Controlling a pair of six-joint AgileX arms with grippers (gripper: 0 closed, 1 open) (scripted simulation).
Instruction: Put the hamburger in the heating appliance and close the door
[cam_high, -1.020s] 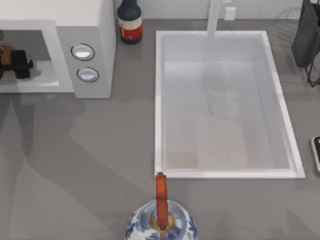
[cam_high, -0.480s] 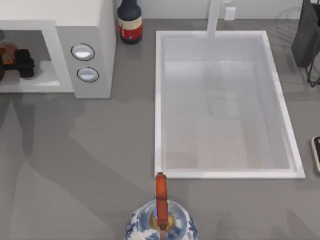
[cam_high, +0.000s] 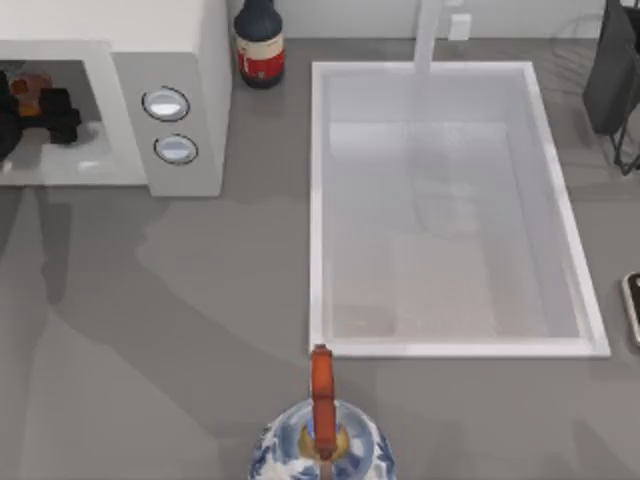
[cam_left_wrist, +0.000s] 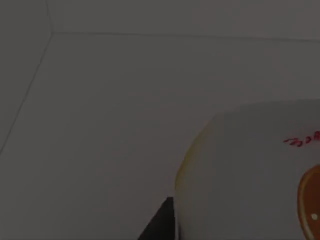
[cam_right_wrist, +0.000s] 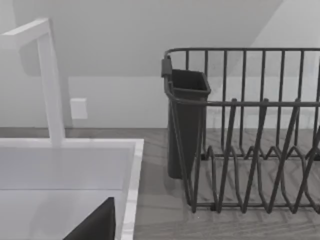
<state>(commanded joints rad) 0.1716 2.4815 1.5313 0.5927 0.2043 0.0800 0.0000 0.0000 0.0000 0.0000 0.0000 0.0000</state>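
Observation:
The white microwave stands at the table's back left, its grey cavity open towards the front. Inside the cavity my left gripper is shut on the hamburger, of which an orange patch shows beside the black fingers. In the left wrist view the hamburger looms close, whitish on top with a yellow rim and an orange blotch, against the cavity's grey walls. The door is out of view. A dark part of my right gripper shows over the sink's far right corner, parked.
Two silver knobs sit on the microwave's side panel. A dark bottle stands right of it. A big white sink with a faucet takes the middle. A blue-and-white kettle is at the front, a dark dish rack at the back right.
My left gripper has carried the hamburger farther right and deeper into the microwave cavity. Nothing else has moved.

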